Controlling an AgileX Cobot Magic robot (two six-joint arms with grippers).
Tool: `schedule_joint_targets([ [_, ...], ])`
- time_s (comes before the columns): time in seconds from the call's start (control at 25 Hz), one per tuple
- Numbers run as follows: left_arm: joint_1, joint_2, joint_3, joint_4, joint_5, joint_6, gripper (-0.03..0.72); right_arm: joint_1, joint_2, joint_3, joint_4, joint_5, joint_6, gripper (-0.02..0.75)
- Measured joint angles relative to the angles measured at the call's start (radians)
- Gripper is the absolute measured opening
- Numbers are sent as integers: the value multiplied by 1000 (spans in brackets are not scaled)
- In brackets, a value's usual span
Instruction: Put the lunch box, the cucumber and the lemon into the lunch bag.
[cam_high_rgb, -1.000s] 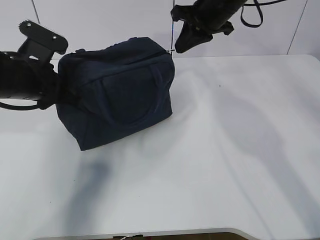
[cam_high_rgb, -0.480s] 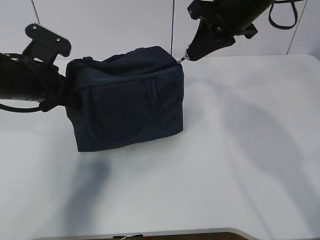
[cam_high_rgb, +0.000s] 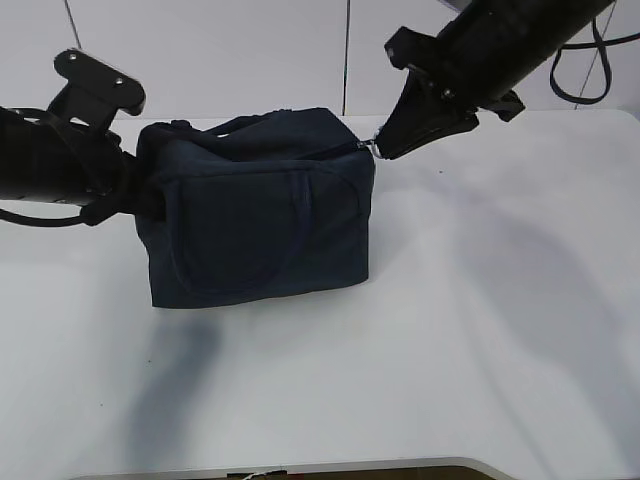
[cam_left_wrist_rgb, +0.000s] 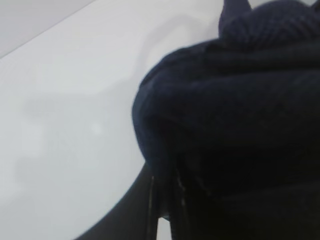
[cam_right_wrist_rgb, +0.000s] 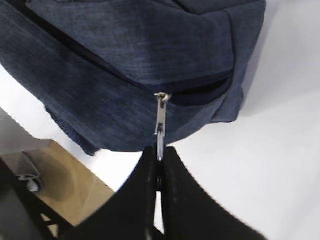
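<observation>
Currently: zipper stage; bag closed, contents not visible.
Lunch bag (cam_high_rgb: 262, 210): upright on table (cam_high_rgb: 450, 330), rear left.
Right tool (cam_right_wrist_rgb: 159, 165): clamped on zipper pull (cam_right_wrist_rgb: 161, 120) at bag's right end.
Left tool (cam_left_wrist_rgb: 167, 200): pinching fabric at bag's left end.
Next: judged release, retreat upward.
Room: open table front and right; rear edge close.

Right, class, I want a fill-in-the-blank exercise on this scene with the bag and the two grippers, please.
1. The right gripper is shut on the silver zipper ____ of the lunch bag.
2. The left gripper grips the bag's fabric at its ____ end in the exterior view.
3. The bag stands on a ____ table.

Missing words: pull; left; white
</observation>
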Motion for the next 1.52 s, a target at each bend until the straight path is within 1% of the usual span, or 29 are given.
schedule_joint_targets([
  [0.12,2,0,0,-2,2,0,-5,-2,0,0,43,-8,57,5],
  [0.24,4,0,0,-4,4,0,-1,-3,0,0,52,-24,82,5],
  [0.32,4,0,0,-4,4,0,29,-3,0,0,52,-28,86,5],
  [0.36,4,0,0,-4,4,0,67,-3,0,0,52,-31,86,5],
  [0.4,4,-7,0,-4,4,0,123,-3,0,0,50,-33,87,5],
  [0.48,6,-27,0,-6,4,0,263,-6,6,0,47,-32,87,5],
  [0.56,8,-57,0,-8,17,5,421,-6,15,0,44,-32,93,5],
  [0.64,8,-103,0,-8,43,7,500,-6,26,0,44,-32,94,5],
  [0.68,8,-125,0,-8,58,9,519,-6,28,0,44,-32,94,5],
  [0.76,8,-180,0,10,97,9,538,-6,31,0,39,-32,96,5],
  [0.8,9,-204,0,41,136,9,543,-6,31,0,39,-32,98,5],
  [0.96,9,-295,0,192,417,35,540,-6,31,0,37,-32,98,5],
  [1.0,9,-303,-2,209,488,50,538,-6,31,0,37,-32,98,5],
  [1.08,-6,-297,-24,231,569,89,531,-6,31,0,36,-28,98,5],
  [1.32,-46,-177,-200,260,711,117,519,-6,31,0,36,-2,94,5],
  [1.4,-62,-135,-242,299,753,96,519,-6,31,0,36,-2,94,5],
  [1.52,-78,-89,-281,396,810,62,510,-6,31,0,36,-2,94,5],
])
